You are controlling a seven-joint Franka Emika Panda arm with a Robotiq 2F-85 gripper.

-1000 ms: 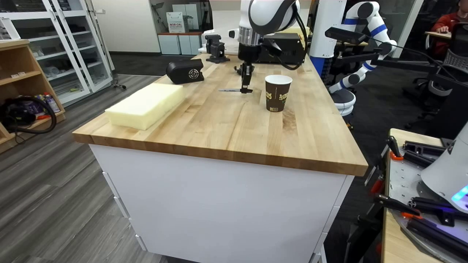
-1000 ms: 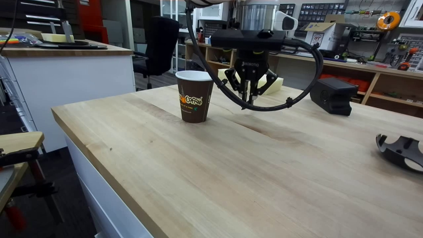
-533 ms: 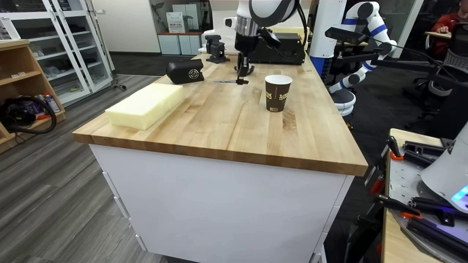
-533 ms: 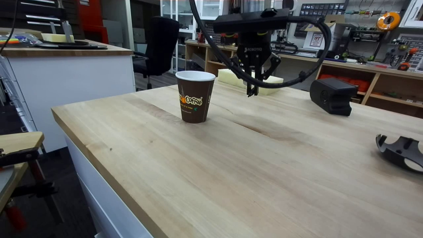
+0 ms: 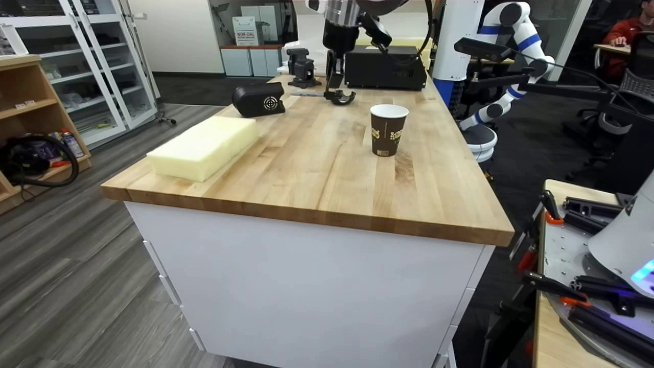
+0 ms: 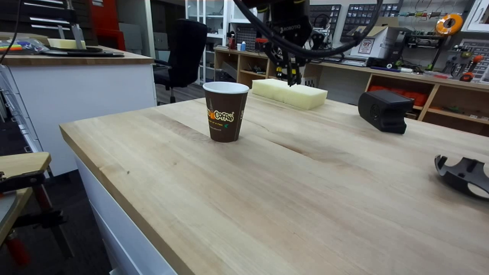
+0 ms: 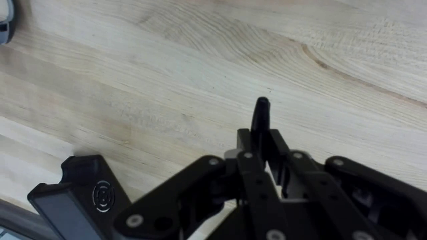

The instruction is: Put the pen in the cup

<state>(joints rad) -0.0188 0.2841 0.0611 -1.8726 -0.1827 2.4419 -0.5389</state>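
Tool (image 7: 260, 132), nearly closed, pinches the pen (image 7: 261, 115).

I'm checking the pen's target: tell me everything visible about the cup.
The cup looks like paper: dark brown, tapering downward, with a whitish rim and inside. Its side carries "Coffee" lettering and yellowish designs, each seen in an exterior view. It stands upright on the wooden tabletop, which alone visibly touches it. Its opening faces up; its inner bottom is hidden.
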